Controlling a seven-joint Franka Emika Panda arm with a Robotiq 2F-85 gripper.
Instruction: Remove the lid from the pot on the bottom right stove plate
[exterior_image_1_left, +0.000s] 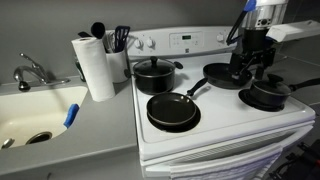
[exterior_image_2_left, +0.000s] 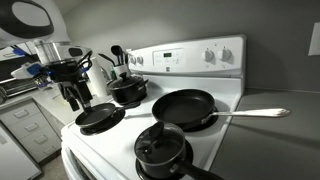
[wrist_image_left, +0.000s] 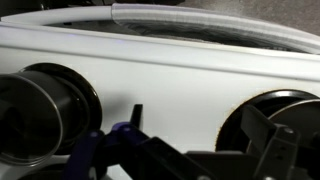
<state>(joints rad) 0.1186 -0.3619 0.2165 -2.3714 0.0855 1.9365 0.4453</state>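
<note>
A black pot with its lid on (exterior_image_1_left: 265, 95) stands on the front right plate of the white stove (exterior_image_1_left: 215, 125). In an exterior view it is the nearest pot (exterior_image_2_left: 162, 150). My gripper (exterior_image_1_left: 250, 70) hangs open and empty just above and behind this pot, beside its left edge, not touching the lid. In an exterior view the gripper (exterior_image_2_left: 78, 98) hovers at the left, over the stove's edge. In the wrist view the open fingers (wrist_image_left: 195, 125) frame bare white stove top, with a shiny pot wall (wrist_image_left: 40, 110) to the left and a dark rim (wrist_image_left: 275, 115) to the right.
A second lidded pot (exterior_image_1_left: 153, 73) sits back left, a frying pan (exterior_image_1_left: 172, 110) front left and another pan (exterior_image_1_left: 218, 73) back right. A paper towel roll (exterior_image_1_left: 97, 68), a utensil holder (exterior_image_1_left: 118, 55) and a sink (exterior_image_1_left: 35, 115) are left of the stove.
</note>
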